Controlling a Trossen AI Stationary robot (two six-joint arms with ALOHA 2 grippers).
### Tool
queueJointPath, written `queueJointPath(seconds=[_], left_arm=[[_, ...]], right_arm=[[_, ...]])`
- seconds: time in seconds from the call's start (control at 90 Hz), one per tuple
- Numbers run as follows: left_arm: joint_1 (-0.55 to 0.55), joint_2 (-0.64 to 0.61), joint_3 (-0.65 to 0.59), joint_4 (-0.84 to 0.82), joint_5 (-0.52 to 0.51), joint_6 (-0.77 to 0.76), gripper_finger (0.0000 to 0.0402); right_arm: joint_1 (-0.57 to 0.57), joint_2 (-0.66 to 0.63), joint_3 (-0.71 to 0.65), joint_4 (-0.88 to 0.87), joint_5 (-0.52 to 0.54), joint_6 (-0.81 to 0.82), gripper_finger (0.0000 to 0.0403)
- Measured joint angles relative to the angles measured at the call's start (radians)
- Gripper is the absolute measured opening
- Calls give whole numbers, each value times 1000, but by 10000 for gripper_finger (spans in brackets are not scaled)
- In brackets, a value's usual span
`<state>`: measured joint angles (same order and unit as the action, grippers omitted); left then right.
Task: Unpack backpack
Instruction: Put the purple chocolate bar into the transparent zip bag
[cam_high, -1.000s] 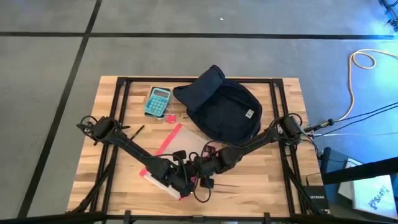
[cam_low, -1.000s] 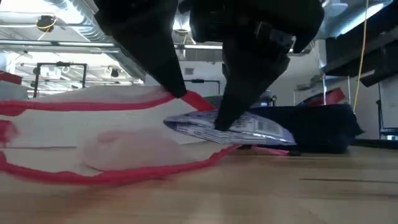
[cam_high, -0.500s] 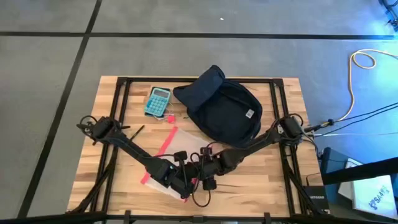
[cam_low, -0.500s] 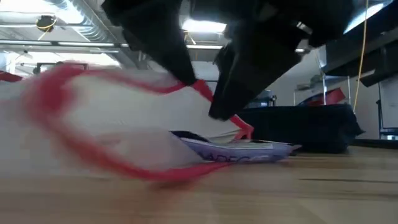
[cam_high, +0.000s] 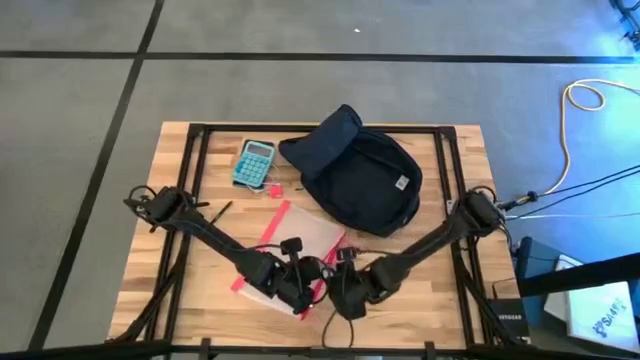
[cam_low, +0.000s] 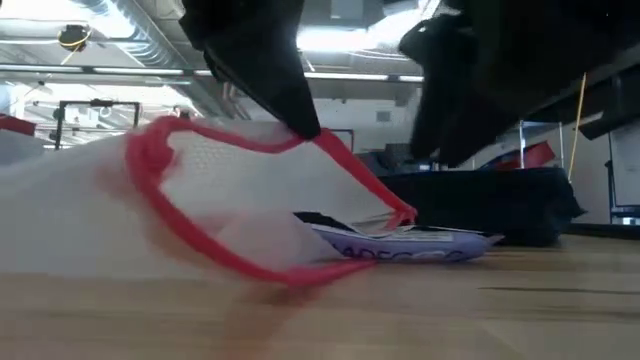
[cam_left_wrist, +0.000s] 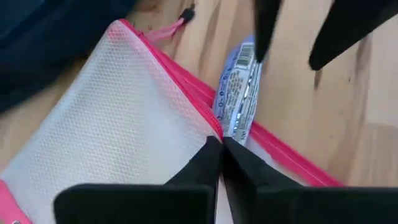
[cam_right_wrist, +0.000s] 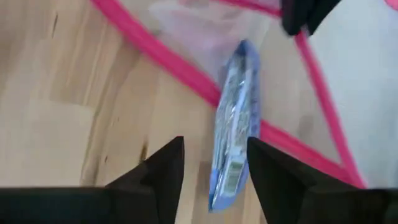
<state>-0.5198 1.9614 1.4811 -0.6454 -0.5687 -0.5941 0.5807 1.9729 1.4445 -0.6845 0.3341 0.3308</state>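
We pinch the red edge of the pouch (cam_left_wrist: 118, 118) with the left gripper (cam_left_wrist: 221, 149), fingers closed tight on the zip rim, and lift it so the mouth gapes; that seems meant to give the contents a way out. Just ahead of those fingers a packet (cam_left_wrist: 236, 93) lies half out of the opening on the table (cam_right_wrist: 68, 87). The right gripper (cam_right_wrist: 214, 165) hangs a little back from the packet with its fingers apart and nothing between them, lined up on the packet's near end, we judge to draw it clear.

The pouch is soft clear mesh, a flat rectangle bound in pink-red tape, sagging where it is not held. The packet is a slim, crinkly foil sachet, blue and white with printing. The table is pale wood planks.

Farther beyond both grippers the backpack (cam_high: 358, 175) sits slumped, dark navy cloth, its flap thrown open. Beside it lies a teal calculator (cam_high: 254, 163).
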Motion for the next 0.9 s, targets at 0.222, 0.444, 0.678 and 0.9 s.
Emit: queueJointPath(seconds=[0.222, 0.444, 0.678, 0.9], left_arm=[[0, 0, 0, 2, -12, -5, 0], [-1, 0, -1, 3, -20, -12, 0], [-2, 0, -2, 6, -41, -37, 0], [-2, 0, -2, 9, -55, -40, 0]], right_arm=[[57, -6, -52, 0, 22, 120, 156], [89, -6, -216, 143, 189, 239, 156], [103, -8, -376, 453, 205, 248, 156], [152, -8, -413, 536, 362, 240, 156]])
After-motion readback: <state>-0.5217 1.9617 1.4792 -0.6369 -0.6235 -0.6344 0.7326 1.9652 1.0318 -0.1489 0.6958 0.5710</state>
